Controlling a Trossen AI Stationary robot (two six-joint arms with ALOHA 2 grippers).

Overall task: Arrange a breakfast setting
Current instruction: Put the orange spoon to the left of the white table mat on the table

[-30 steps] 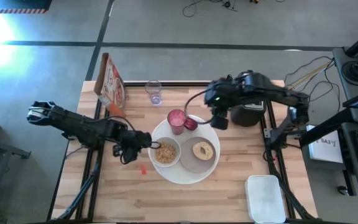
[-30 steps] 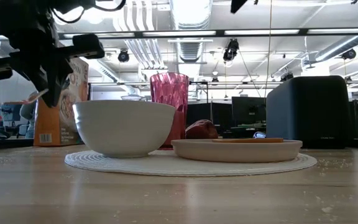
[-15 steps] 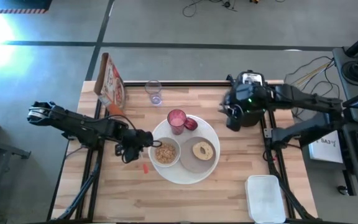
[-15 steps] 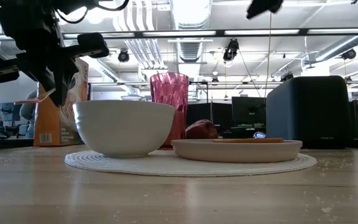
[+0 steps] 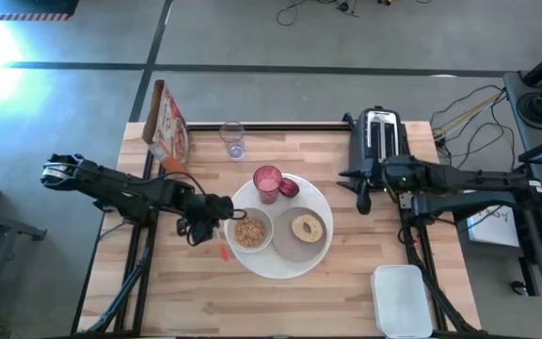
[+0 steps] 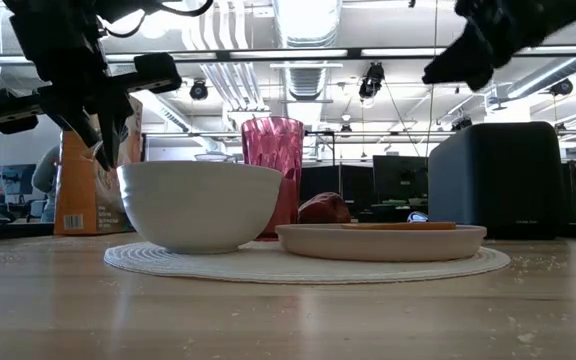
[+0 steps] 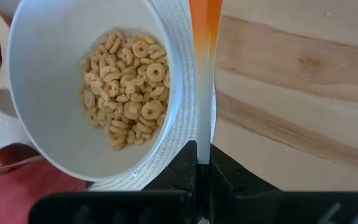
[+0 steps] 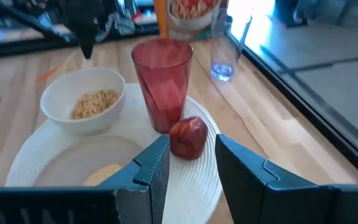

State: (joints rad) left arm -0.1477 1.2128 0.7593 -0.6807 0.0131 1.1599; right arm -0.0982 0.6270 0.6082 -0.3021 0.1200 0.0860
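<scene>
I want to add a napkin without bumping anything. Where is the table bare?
Bare wood lies between the placemat and the white tub, and along the near edge below the placemat. It is crowded left of the bowl, where the left gripper holds the spoon, and behind the mat by the tumbler.

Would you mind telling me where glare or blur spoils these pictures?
High view: a bright glare patch washes out the floor at far left; the table is evenly lit. Low view: the near tabletop is soft, ceiling strip lights flare. Left wrist view: the spoon is sharp. Right wrist view: glare bleaches the area behind the clear glass.
</scene>
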